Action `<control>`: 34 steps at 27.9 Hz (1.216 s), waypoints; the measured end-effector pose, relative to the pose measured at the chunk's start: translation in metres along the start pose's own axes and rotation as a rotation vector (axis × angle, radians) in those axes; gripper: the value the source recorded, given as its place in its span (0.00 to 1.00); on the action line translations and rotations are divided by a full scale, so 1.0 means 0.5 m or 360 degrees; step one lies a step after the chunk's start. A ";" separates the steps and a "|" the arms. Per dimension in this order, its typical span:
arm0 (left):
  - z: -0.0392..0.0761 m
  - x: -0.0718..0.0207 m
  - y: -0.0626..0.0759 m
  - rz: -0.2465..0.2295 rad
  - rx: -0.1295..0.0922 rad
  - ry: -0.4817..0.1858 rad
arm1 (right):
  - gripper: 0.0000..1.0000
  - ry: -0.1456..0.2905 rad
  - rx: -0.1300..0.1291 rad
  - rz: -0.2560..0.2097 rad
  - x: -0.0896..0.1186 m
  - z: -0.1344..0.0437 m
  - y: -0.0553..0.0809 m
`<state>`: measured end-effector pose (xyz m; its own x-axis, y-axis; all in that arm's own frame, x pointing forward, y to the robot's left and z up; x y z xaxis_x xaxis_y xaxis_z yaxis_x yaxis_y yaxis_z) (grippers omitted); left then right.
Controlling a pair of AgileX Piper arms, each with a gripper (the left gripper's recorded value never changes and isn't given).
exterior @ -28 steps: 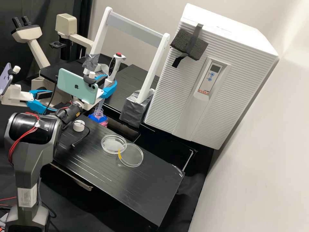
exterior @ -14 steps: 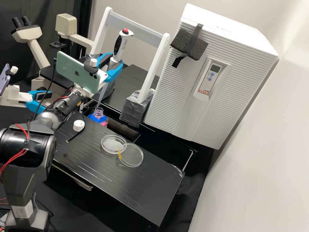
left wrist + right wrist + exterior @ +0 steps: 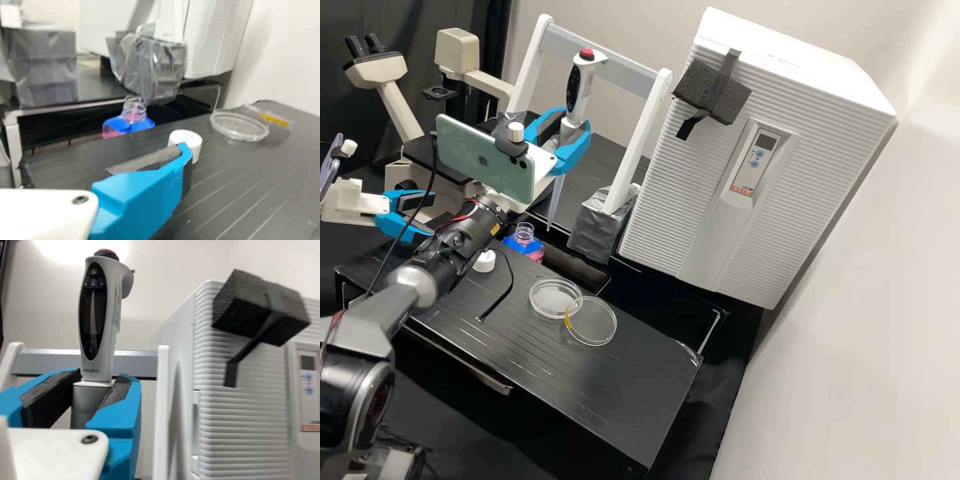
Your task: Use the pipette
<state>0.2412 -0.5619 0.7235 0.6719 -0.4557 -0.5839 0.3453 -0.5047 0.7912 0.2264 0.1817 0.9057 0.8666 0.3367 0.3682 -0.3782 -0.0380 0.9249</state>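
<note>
The right gripper (image 3: 563, 138) is clamped on the pipette (image 3: 577, 83), its blue fingers (image 3: 117, 410) pressing black pads against the lower body just below the display; the pipette stands nearly upright in the air, red button on top, its long clear tip pointing down; the tip's end hangs close to the open neck of the bottle of pink liquid (image 3: 525, 243) but outside it. A mint-green phone (image 3: 490, 163) rides on this arm's wrist.

The left gripper (image 3: 413, 212) sits low at the bench's left end, its two fingers spread apart with nothing between them.

The bottle stands behind the black bench's back edge, its base below the bench top; its white cap (image 3: 483, 261) lies on the bench just in front of it; two clear petri dishes (image 3: 555, 298) lie further along, their rims touching, one carrying a yellow mark. A white ribbed machine (image 3: 753, 167) stands behind.
</note>
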 end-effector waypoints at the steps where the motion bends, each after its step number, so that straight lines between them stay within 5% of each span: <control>1: 0.002 0.001 0.000 0.0000 0.0006 -0.0012 | 0.00 -0.0009 -0.0006 0.0005 -0.004 0.003 0.005; 11: 0.017 0.003 -0.002 -0.0016 0.0069 -0.0118 | 0.00 -0.0101 -0.0072 -0.0031 -0.046 0.028 0.034; 20: 0.021 0.009 0.002 -0.0027 0.0073 -0.0158 | 0.00 -0.0160 -0.0270 -0.0144 -0.061 0.037 0.027; 34: 0.013 0.007 -0.002 -0.0047 0.0097 -0.0217 | 0.00 -0.0241 -0.0245 -0.0119 -0.067 0.040 0.035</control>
<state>0.2391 -0.5676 0.7193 0.5652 -0.5332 -0.6295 0.3205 -0.5612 0.7631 0.1971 0.1511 0.9117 0.9286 0.1879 0.3200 -0.3464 0.1294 0.9291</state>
